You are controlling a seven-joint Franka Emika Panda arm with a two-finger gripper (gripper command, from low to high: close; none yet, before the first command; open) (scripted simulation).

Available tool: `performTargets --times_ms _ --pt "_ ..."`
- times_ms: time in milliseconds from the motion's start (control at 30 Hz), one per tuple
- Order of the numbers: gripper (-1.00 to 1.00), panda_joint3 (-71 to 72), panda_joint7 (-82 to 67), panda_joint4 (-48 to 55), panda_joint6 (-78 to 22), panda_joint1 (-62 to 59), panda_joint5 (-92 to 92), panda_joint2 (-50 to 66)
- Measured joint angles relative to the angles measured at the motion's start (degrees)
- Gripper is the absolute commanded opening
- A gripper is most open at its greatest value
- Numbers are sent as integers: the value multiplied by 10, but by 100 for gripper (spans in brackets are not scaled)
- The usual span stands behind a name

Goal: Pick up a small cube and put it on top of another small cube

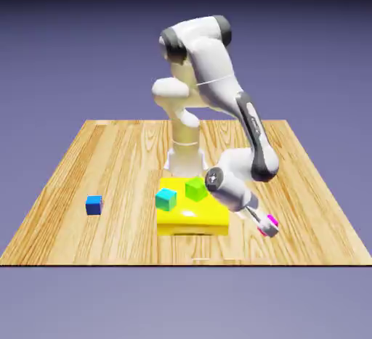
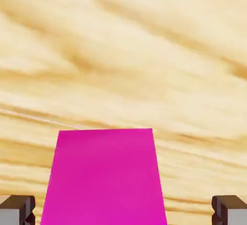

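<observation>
The small magenta-pink cube rests on the wooden table and fills the lower middle of the hand view. My gripper is open, its two grey fingertips standing well apart on either side of the cube with gaps to both faces. In the exterior view the gripper is low at the table near the front, right of the yellow block, and only a sliver of the pink cube shows behind the fingers. A blue cube sits far off at the exterior view's left.
A flat yellow block lies just left of the gripper, carrying a teal cube and a green cube. The table's front edge runs close below the gripper.
</observation>
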Motion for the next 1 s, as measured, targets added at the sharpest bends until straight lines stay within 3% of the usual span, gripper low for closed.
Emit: performTargets --times_ms 167,200,267,933,1000 --pt "0 -90 -42 14 -17 104 65 5" --pt "-100 -92 -43 15 -18 106 67 5" --pt "-100 -92 -43 15 -18 106 67 5" --pt "-100 267 125 -42 52 -309 -193 -14" --pt "-100 242 116 -15 38 -291 -197 -20"
